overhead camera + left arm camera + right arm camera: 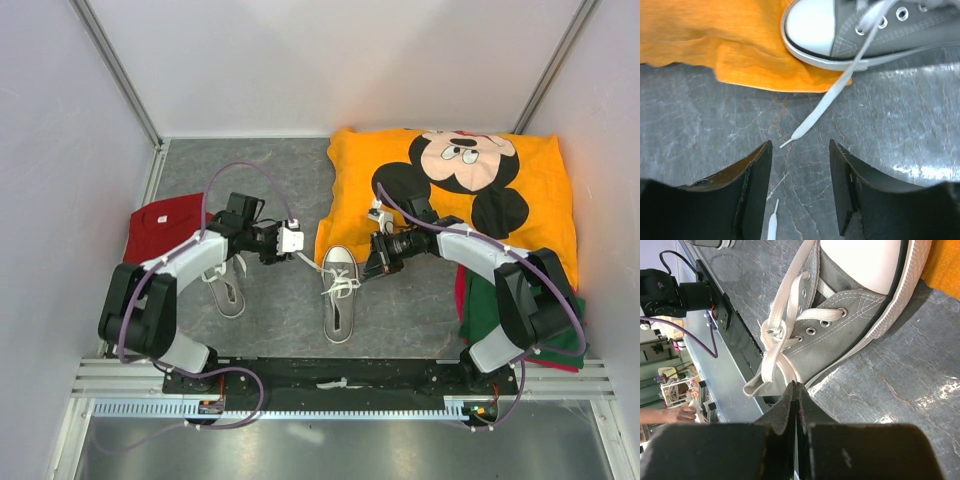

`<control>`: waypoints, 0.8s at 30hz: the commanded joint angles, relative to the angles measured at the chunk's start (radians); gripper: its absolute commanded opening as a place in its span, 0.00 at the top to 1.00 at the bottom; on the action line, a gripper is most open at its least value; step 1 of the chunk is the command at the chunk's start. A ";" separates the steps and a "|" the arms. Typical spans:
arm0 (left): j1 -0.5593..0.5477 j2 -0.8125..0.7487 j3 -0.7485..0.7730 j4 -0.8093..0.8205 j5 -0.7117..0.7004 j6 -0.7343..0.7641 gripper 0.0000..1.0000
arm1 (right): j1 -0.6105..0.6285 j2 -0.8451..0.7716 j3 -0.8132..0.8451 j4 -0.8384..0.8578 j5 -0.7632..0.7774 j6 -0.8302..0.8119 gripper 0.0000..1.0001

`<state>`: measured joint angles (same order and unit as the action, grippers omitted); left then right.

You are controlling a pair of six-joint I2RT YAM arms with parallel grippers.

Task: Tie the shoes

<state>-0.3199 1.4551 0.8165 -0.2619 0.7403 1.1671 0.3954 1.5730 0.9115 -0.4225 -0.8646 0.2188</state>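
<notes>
Shoes lie on the grey bench with their toes towards the orange cloth, and neither shows a bow. By my reading the tying of one shoe is well under way. The first shoe lies well to the left of the orange cloth, half under the left arm, with its laces loose and no pincer on them. The left pincer hovers just beside the cloth's left edge with its fingers wide apart, holding nothing. A free lace end lies flat on the bench just ahead of the gap. The second shoe has its white toe cap resting on the cloth's hem. Its laces are knotted near the top eyelets, with a loop formed. The right pincer, just below the cloth, is pressed together on one strand of lace beside that shoe. Finishing the bow on the second shoe and tying the first both appear left to do.
</notes>
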 commanded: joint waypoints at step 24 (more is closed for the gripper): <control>-0.171 0.421 0.311 -0.287 -0.173 0.275 0.60 | 0.034 -0.010 0.128 -0.133 0.095 -0.122 1.00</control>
<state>-0.4839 1.8339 1.1023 -0.5953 0.6739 1.4326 0.4225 1.5730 0.9909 -0.5323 -0.8024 0.1345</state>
